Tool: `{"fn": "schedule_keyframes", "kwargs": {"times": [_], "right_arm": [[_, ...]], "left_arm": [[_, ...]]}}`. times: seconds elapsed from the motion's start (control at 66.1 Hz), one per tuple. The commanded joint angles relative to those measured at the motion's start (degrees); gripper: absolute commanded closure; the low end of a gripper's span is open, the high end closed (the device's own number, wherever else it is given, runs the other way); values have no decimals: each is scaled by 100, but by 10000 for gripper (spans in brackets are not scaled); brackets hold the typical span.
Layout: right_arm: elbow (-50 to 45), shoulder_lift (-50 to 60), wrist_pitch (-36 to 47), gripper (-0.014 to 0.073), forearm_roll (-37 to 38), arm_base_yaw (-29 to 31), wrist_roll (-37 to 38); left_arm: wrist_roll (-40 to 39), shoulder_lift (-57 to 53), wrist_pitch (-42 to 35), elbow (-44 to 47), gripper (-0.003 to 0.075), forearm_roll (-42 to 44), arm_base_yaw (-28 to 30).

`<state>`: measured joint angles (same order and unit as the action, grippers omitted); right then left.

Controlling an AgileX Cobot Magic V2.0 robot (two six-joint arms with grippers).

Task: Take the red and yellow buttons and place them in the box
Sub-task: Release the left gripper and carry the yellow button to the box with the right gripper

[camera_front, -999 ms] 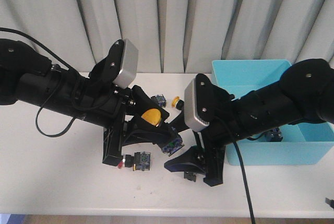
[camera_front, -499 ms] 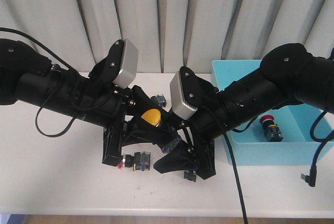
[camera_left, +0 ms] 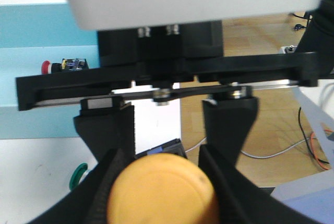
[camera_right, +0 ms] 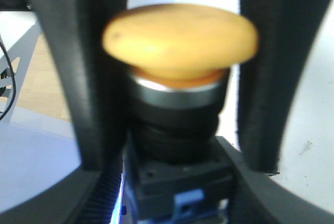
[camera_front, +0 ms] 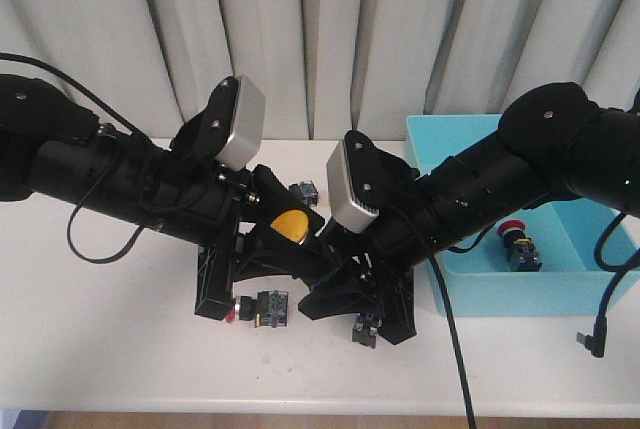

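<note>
One red button (camera_front: 515, 242) lies in the box (camera_front: 585, 289) at right. The left gripper (camera_front: 262, 267) grasps a yellow button (camera_front: 291, 223) mid-table, with the right gripper (camera_right: 172, 104) straddling it, grip uncertain. Another red button (camera_front: 255, 310) waits nearby.

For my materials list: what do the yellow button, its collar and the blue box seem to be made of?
Yellow button: probably plastic, its cap smooth with a soft sheen and an even colour.
Collar under the cap: silvery and reflective, so metal or chromed plastic; I cannot tell which.
Box: likely moulded plastic, with uniform turquoise walls, smooth and slightly matte.
</note>
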<state>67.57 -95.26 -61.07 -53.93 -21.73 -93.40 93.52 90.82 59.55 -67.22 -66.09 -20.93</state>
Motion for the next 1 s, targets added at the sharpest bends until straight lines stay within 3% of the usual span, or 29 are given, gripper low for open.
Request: {"fn": "schedule_keyframes", "kwargs": {"times": [0.0, 0.257, 0.469, 0.575, 0.817, 0.983], "right_arm": [[178, 198, -30, 289, -268, 35, -13], [178, 198, -35, 444, -268, 35, 49], [178, 198, -35, 518, -268, 35, 49], [178, 198, -35, 528, -268, 35, 49], [178, 218, -23, 527, -263, 35, 62], [178, 434, 113, 526, -6, 49, 86]], "left_arm": [[-8, -210, 140, -148, 538, -469, -19], [-8, -210, 213, -148, 538, -469, -19], [-20, -210, 177, -148, 526, -469, -19], [-36, -210, 260, -148, 433, -463, -19], [-50, -210, 155, -148, 87, -458, -19], [-54, -210, -44, -148, 10, -231, -19]]}}
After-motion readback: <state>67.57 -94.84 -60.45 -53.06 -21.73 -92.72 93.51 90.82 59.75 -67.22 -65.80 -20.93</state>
